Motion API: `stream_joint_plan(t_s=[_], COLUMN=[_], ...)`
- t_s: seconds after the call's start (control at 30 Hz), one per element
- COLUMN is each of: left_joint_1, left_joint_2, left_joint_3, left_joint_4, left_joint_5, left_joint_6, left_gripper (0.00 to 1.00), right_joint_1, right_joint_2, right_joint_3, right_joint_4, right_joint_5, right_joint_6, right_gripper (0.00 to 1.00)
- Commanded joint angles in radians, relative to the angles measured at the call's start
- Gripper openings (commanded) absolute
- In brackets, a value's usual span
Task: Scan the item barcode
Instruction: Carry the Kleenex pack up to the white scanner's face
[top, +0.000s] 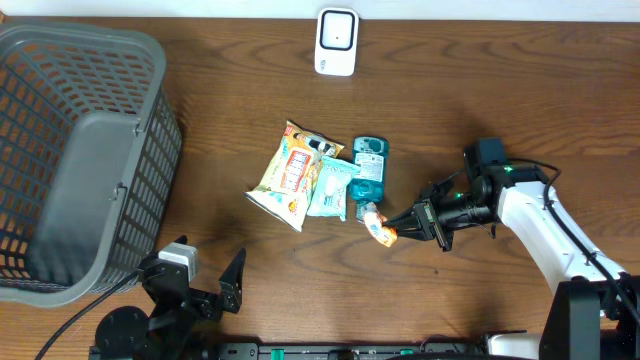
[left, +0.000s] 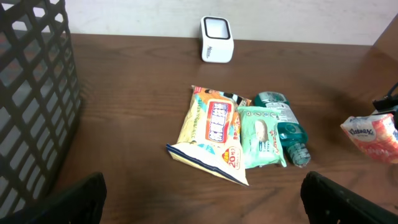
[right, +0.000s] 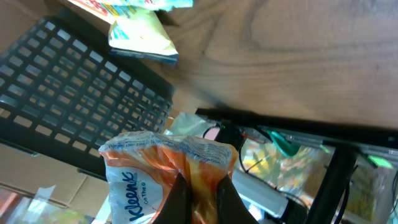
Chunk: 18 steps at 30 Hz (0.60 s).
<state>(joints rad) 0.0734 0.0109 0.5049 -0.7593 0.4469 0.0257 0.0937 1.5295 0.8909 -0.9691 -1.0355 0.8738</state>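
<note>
Kleenex pack (right: 163, 176) is pinched tight in the right pincer (right: 203, 198), just right of the pile's lower end, with bare desk (top: 300, 265) open in front of it. The pile: teal bottle (top: 368, 168), wipes pack (top: 330, 188) and snack bag (top: 290, 172), side by side. White scanner (top: 336, 42) sits well apart at the far edge. Grey basket (top: 150, 150) far left, its floor showing. Left pincer (left: 205, 202) is spread wide, holding nothing. Both wrist views read the pack's lettering.

Matt wood-grain table (top: 500, 90), grey plastic lattice basket (top: 162, 150), glossy film tissue pack (right: 155, 171)
</note>
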Motion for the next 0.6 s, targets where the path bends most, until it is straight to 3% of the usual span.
stream_joint_plan(t_s=[0.0,0.57], left_joint_1=[0.005,0.005], left_joint_2=[-0.007,-0.007], left_joint_3=[0.003,0.003], left_joint_4=[0.000,0.000], left_joint_5=[0.013,0.013], left_joint_6=[-0.002,-0.002], left_gripper=[0.98,0.98], right_joint_1=[-0.002,0.000], right_joint_2=[-0.007,-0.007], right_joint_3=[-0.001,-0.001], right_joint_4=[-0.005,0.037], right_joint_5=[-0.044,0.038], right_joint_6=[0.008,-0.039], right_gripper=[0.01,0.01])
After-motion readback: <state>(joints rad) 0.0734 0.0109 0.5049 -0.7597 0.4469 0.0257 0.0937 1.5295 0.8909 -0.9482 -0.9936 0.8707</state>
